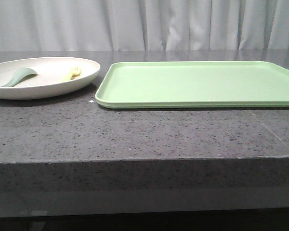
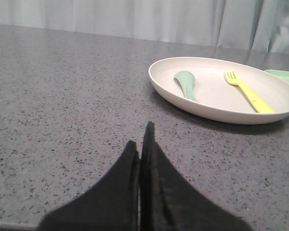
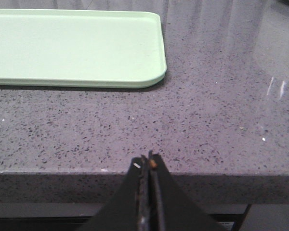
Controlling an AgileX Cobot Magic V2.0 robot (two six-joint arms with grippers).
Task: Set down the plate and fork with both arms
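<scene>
A big round cream-white plate [image 1: 43, 86] sits on the dark speckled bench [image 1: 135, 134], on the far left side. Two things lie inside the plate. One is a small yellow fork [image 2: 248, 91]. The other is a grey-green spoon [image 2: 187, 84]. In the front view the spoon lies to the left and the fork lies to the right, and they do not touch each other. The fork lies flat on the bottom of the plate, and the end of its handle is near the plate's rim.

Just to the right of the plate lies a flat light-green tray [image 1: 197, 84]. It is long and reaches to the right edge of the front view. The plate and the tray are very close, but I cannot tell if they touch. Nothing lies on the part of the tray we can see.

The left tool [image 2: 143, 139] hangs low over the bench, well apart from the plate. Its two dark fingers are pressed together and hold nothing.

The right tool [image 3: 148, 161] sits over the near edge of the bench, apart from the near right corner of the tray. Its fingers are pressed together too, and it holds nothing.

Behind the bench hangs a pale curtain [image 1: 144, 24] with soft folds
</scene>
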